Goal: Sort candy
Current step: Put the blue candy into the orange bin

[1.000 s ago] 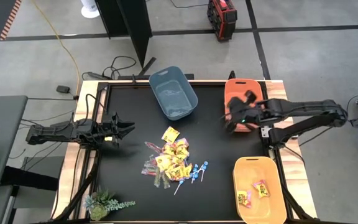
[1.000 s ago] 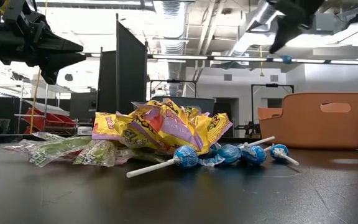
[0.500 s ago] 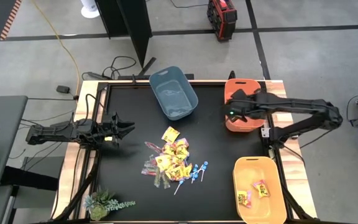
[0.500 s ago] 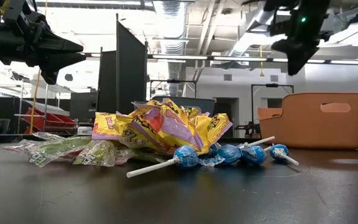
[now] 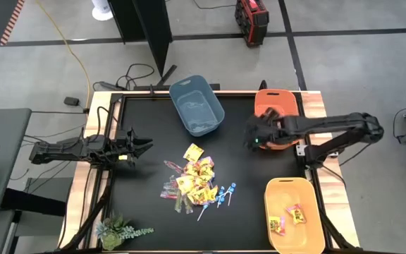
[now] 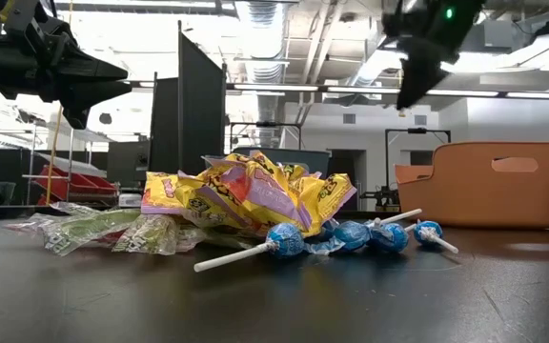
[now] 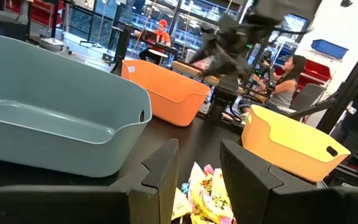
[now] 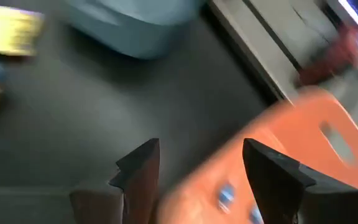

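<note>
Above the left edge of the orange bin at upper right, the right gripper is seen spread and empty, while most candy (centre pile) remains unsorted and the left gripper waits half-open, empty.

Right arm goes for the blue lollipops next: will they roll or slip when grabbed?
The lollipops have round heads on thin sticks, so they probably roll if nudged. Their wrappers look glossy, perhaps slippery; the stick seems the surer hold. They look light and lie touching, so one may drag its neighbours.
</note>
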Controlling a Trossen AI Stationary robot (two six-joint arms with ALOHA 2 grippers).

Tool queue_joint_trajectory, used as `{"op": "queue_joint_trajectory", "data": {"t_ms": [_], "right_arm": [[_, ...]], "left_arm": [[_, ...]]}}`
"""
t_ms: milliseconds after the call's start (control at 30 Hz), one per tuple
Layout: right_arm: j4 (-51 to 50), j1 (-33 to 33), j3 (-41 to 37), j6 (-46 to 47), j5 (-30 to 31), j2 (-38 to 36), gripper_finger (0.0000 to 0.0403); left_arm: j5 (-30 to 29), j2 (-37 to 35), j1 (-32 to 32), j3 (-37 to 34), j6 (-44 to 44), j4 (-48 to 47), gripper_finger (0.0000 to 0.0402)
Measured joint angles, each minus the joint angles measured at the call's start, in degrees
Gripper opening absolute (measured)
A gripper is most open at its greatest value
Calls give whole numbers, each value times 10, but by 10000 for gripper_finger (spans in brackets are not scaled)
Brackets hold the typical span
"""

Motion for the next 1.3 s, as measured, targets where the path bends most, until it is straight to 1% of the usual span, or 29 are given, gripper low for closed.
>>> {"op": "queue_joint_trajectory", "data": {"t_ms": [67,133,200,300,433,633,800,967,1133,1300], "right_arm": [[46,47,0,-46,-45,14,241],[72,99,0,-99,-86,37,235],[88,152,0,-137,-101,64,230],[105,212,0,-135,-105,105,227],[112,253,0,-74,-104,158,226],[153,278,0,-24,-121,226,226],[197,288,0,-23,-129,271,226],[238,288,0,-45,-134,311,226],[256,287,1,-53,-135,335,226],[236,282,2,-29,-148,335,221]], "left_arm": [[0,0,0,0,0,0,116],[0,0,0,0,0,0,116],[0,0,0,0,0,0,116],[0,0,0,0,0,0,116],[0,0,0,0,-2,0,116],[0,0,0,0,-3,0,116],[0,0,0,0,-3,0,116],[0,0,0,0,-4,0,116],[0,0,0,0,-4,0,116],[0,0,0,0,-4,0,116]]}}
